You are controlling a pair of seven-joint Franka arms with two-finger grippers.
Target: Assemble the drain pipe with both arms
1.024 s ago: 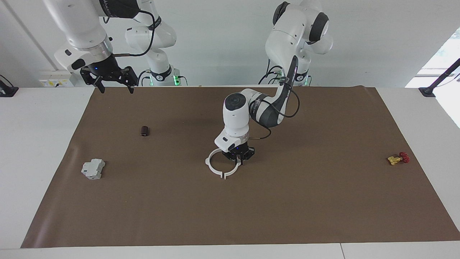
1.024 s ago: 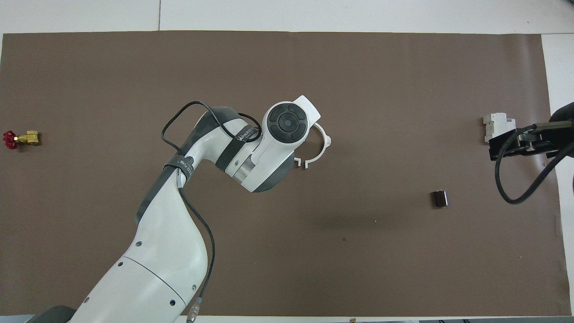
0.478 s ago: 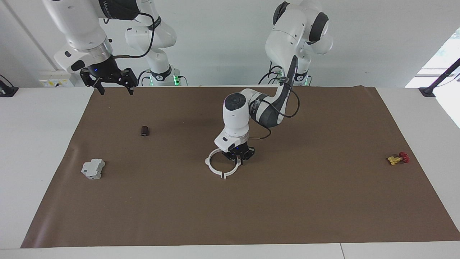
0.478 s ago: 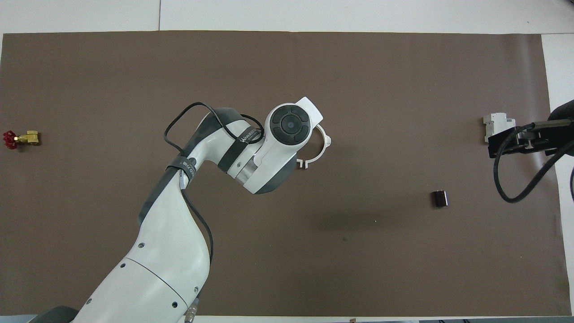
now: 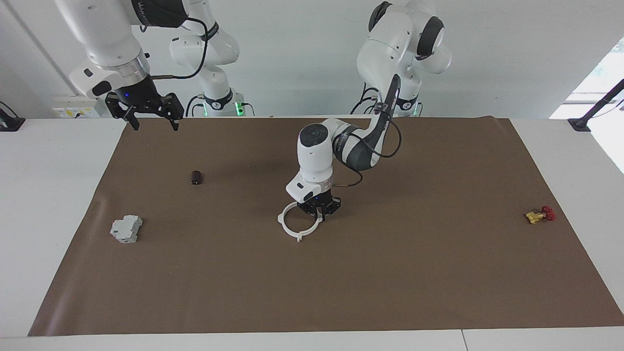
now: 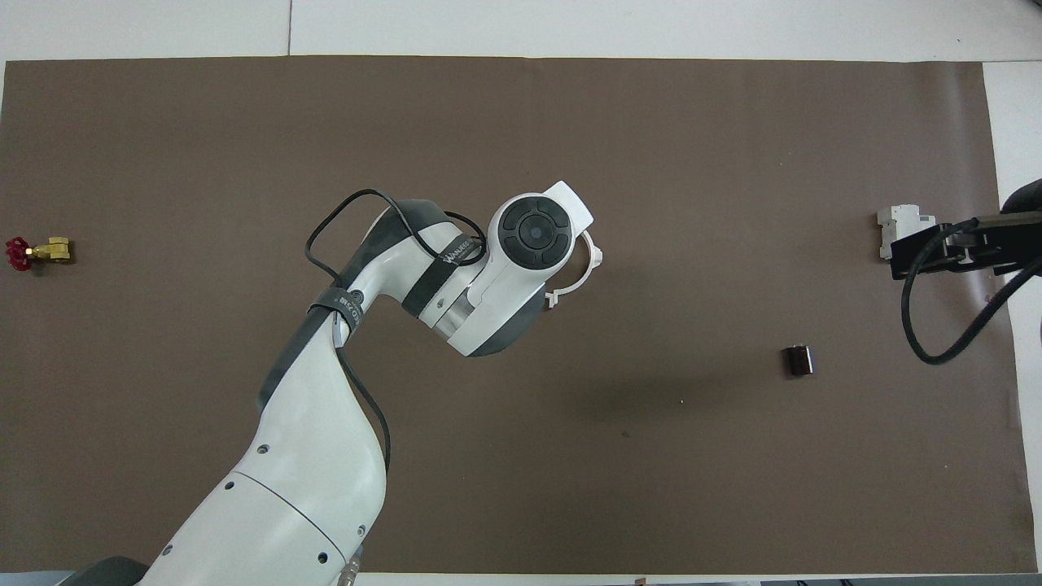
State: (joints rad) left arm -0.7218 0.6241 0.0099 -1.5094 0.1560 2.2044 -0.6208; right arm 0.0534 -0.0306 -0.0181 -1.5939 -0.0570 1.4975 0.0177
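The drain pipe (image 5: 298, 238) lies in the middle of the brown mat as a white ring, its two half-circles meeting at the tabs farthest from the robots. My left gripper (image 5: 319, 212) points straight down and is shut on the half toward the left arm's end. In the overhead view the left wrist hides the gripper and most of the ring, and only an arc (image 6: 583, 275) shows. My right gripper (image 5: 148, 117) is open and empty. It hangs high over the right arm's end of the mat and also shows in the overhead view (image 6: 936, 248).
A grey boxy block (image 5: 126, 229) lies near the right arm's end of the mat. A small dark cylinder (image 5: 196, 177) lies nearer to the robots than the block. A yellow-and-red valve (image 5: 540, 214) lies at the left arm's end.
My left gripper has slid its half toward the right arm's end, and the gap at the tabs farthest from the robots has closed. My right gripper has drifted slightly.
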